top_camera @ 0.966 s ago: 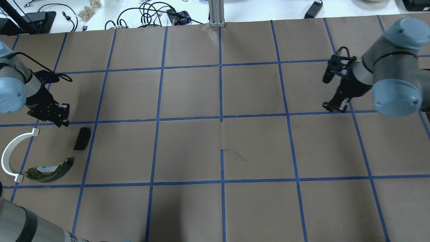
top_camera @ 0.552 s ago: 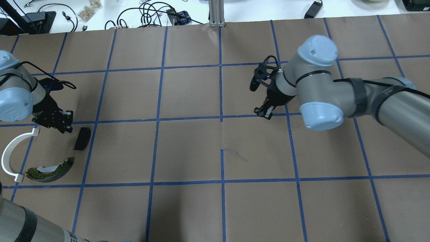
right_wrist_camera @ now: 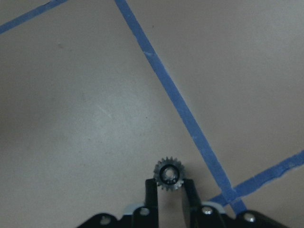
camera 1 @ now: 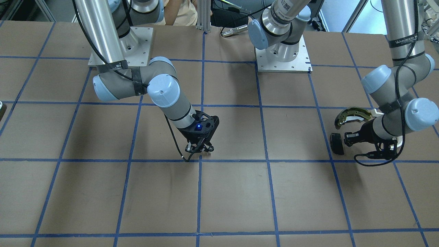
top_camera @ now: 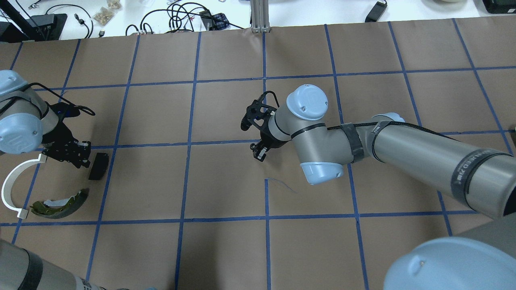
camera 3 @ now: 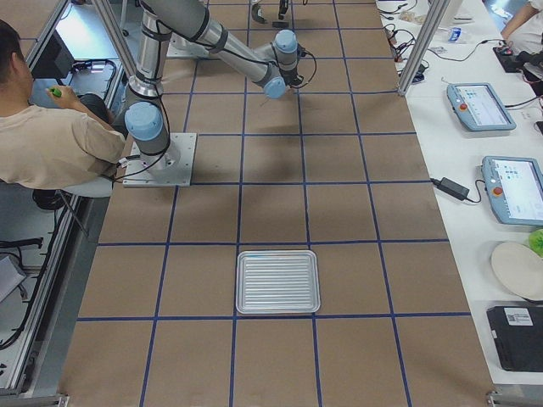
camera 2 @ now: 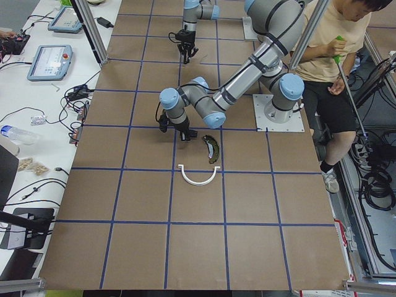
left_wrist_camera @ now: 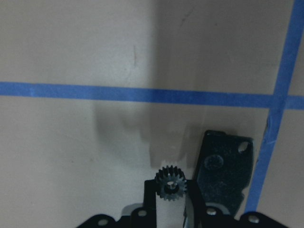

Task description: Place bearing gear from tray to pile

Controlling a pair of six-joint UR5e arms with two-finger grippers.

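The pile (camera 2: 211, 148) sits at the robot's left end of the bench (top_camera: 225, 181). Farthest out, to the left of the left gripper (top_camera: 82, 160) and a bit nearer the robot, lies the long white arc (top_camera: 5, 191). The olive-gold brake shoe (top_camera: 64, 208) lies close by, nearer the robot than that gripper.

The left gripper is low over the bench. It is squeezing a little bearing gear (left_wrist_camera: 171, 183) between its two fingers, one on each side of the teeth. A gear is small and round and could roll away, so I think the tight pinch keeps it safe. The black pad (top_camera: 98, 166) is just beside this gripper on its right; I cannot tell if they touch. My guess is the gear is held here so it can be let go among the pile's parts. I cannot tell if it rests on the bench yet.

Over to the right, well apart from the pile, the right gripper (top_camera: 259, 152) hangs low over the middle of the bench, next to a blue tape line (right_wrist_camera: 190, 123). It too is closed on a gear, the other bearing gear (right_wrist_camera: 168, 174), pinched the same way. I think this one is to be set down here in the middle. The tray (camera 3: 278, 281) lies far off to this gripper's right.
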